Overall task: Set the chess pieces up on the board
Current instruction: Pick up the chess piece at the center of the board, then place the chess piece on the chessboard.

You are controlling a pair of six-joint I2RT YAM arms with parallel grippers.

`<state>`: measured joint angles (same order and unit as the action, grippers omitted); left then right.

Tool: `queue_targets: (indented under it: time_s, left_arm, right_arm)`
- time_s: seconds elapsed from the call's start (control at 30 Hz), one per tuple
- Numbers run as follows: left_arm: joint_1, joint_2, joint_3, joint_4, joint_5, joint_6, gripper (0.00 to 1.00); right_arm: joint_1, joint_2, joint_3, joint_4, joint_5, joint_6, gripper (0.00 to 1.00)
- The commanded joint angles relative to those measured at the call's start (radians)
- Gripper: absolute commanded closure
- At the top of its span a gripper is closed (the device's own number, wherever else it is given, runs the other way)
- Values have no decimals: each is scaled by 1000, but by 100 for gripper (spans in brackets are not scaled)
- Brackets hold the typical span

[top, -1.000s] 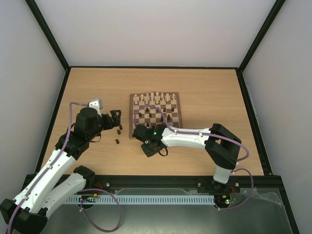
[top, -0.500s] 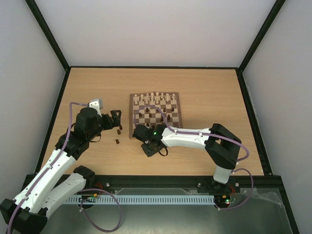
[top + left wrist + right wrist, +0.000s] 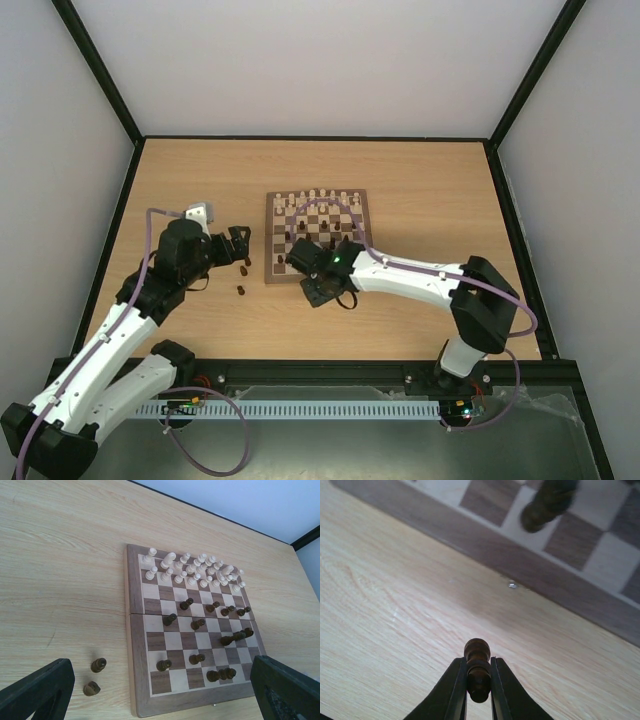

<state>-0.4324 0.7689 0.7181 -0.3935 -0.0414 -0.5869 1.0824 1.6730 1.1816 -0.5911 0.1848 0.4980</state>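
The board [image 3: 271,238] lies mid-table. Cream chess pieces [image 3: 192,570] stand in its two far rows. Dark pieces [image 3: 197,624] are scattered over its near half. Three dark pieces [image 3: 98,665] [image 3: 91,688] stand on the table left of the board's near corner, and they show from above [image 3: 243,281]. My left gripper [image 3: 161,680] is open and empty, above the table left of the board. My right gripper [image 3: 479,677] is shut on a dark piece [image 3: 478,672], held over the table just before the board's near edge [image 3: 318,288].
The board's dark border [image 3: 560,587] with a small metal latch [image 3: 511,585] runs across the top of the right wrist view; one dark piece [image 3: 547,502] stands just inside it. Black rails edge the wooden table [image 3: 430,180], with pale walls behind.
My right arm has moved a little farther, carrying the dark piece from the table toward the board's near edge. The left arm has barely moved.
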Motion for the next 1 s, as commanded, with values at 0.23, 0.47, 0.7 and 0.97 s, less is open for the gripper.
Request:
queue_targets:
  time_s: [0.23, 0.47, 0.7, 0.97]
  left_arm:
    - [7, 13, -4, 29, 4, 17, 1]
    - [14, 23, -1, 37, 9, 25, 1]
    - [18, 37, -2, 46, 22, 13, 1]
    - [18, -7, -6, 29, 10, 2, 1]
  right_arm:
    - [-113, -93, 47, -150, 52, -53, 87]
    - [-148, -99, 72, -168, 60, -74, 87]
    - [-204, -89, 108, -170, 53, -101, 87]
    - [-256, -47, 162, -173, 36, -132, 87]
